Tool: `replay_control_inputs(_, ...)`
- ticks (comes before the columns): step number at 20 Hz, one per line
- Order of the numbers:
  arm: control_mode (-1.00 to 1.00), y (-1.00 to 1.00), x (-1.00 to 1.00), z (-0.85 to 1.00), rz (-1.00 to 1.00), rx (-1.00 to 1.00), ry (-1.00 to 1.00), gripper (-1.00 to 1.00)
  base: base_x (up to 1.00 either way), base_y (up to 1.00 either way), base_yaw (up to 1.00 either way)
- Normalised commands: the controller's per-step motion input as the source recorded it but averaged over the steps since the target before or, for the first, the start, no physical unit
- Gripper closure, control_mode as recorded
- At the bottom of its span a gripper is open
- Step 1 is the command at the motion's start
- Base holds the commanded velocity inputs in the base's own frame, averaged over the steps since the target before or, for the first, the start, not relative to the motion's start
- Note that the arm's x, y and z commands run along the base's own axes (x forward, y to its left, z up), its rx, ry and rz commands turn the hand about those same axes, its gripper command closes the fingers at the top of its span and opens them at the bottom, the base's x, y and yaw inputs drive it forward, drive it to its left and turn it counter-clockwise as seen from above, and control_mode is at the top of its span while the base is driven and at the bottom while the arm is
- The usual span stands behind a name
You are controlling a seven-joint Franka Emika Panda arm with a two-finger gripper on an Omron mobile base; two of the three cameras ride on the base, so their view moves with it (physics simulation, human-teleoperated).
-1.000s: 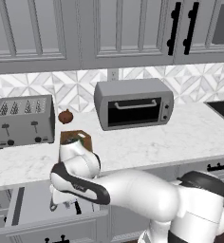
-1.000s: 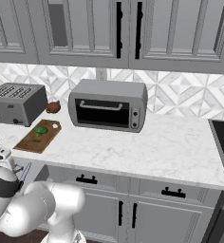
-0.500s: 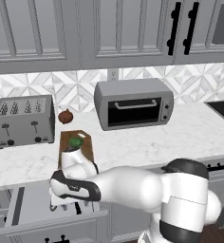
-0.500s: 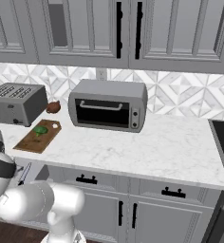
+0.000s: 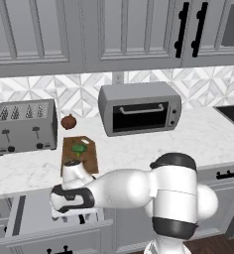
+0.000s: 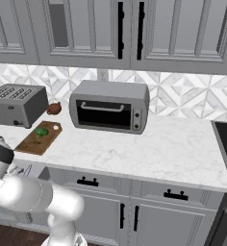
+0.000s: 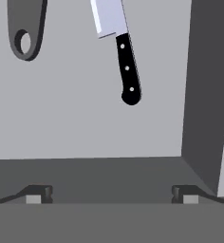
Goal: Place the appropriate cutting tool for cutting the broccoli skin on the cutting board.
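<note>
The slim knife [image 7: 122,50] with a black riveted handle and silver blade lies on the pale floor of the open grey drawer [image 5: 29,211], untouched, with no readable marking on it. A grey handle with a hanging hole [image 7: 25,29], perhaps the peeler's, lies apart to its left. The gripper [image 7: 111,194] hovers above, its two dark fingertips [image 7: 38,193] spread wide and holding nothing. On the marble counter, the small green broccoli floret [image 5: 79,149] sits on the dark-brown wooden cutting board [image 5: 79,156], near the silver four-slot toaster [image 5: 24,126].

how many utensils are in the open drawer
2: the knife lies on the drawer floor, black handle toward the gripper; a grey handle lies beside it. More may be hidden out of frame.
</note>
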Motion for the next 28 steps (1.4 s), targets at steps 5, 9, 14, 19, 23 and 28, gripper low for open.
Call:
replay_control_inputs(5, -1.0, 0.02, 0.0, -0.4, 0.0, -0.04, 0.0, -1.0, 0.0, 0.0, 0.0)
replay_control_inputs(9, -1.0, 0.0, -0.46, -0.11, 0.0, -0.01, 0.12, -1.0, 0.0, 0.0, 0.0)
replay_control_inputs(14, -1.0, 0.0, -0.92, 0.0, -0.01, 0.0, 0.18, -1.0, 0.0, 0.0, 0.0)
replay_control_inputs(19, -1.0, 0.0, -1.0, 0.03, -0.04, 0.0, 0.11, -1.0, 0.0, 0.0, 0.0)
replay_control_inputs(23, -1.0, 0.0, -0.67, 0.24, -0.02, -0.01, 0.01, -1.0, 0.0, 0.0, 0.0)
replay_control_inputs(28, -1.0, 0.0, 0.42, 0.21, 0.0, -0.05, -0.11, -1.0, 0.0, 0.0, 0.0)
